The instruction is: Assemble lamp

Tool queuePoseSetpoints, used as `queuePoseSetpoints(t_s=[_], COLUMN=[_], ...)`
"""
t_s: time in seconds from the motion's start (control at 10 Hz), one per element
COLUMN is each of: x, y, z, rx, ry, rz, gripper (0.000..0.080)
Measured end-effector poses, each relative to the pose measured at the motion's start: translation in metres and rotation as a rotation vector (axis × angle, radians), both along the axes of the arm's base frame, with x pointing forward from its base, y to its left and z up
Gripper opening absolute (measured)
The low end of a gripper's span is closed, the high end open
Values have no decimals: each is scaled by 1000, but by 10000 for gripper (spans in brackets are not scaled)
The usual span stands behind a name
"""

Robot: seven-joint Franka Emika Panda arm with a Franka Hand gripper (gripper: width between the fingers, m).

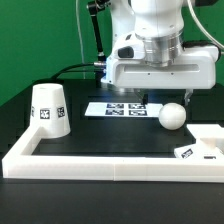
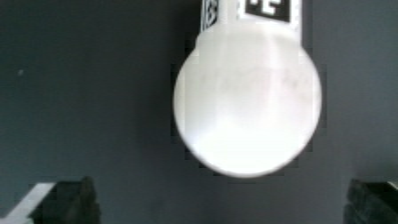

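Observation:
The white round-headed bulb (image 1: 173, 116) lies on its side on the black table, at the exterior view's right. In the wrist view the bulb (image 2: 249, 105) fills the middle, its tagged neck pointing away. My gripper (image 1: 148, 100) hangs above the table just beside the bulb; its dark fingertips (image 2: 57, 203) stand wide apart, open and empty, the bulb's head between and ahead of them. The cup-like shade (image 1: 49, 110) stands at the exterior view's left. The flat square base (image 1: 205, 147) lies at the right front corner.
The marker board (image 1: 118, 108) lies flat behind the gripper. A long white border rail (image 1: 100, 160) runs along the front edge and up the left side. A green backdrop and cables stand behind.

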State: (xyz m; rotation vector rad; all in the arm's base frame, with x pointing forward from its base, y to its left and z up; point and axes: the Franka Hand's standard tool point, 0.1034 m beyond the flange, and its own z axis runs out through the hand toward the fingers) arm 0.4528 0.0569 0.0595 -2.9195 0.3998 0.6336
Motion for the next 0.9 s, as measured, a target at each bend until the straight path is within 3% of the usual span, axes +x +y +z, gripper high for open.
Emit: queuePoseSetpoints(t_s=[0.7,0.9], x=[-16,-13], y=[6,9], z=[-9,-15], rx=[108,109], ry=[466,483], rz=[39,43], gripper=[698,698])
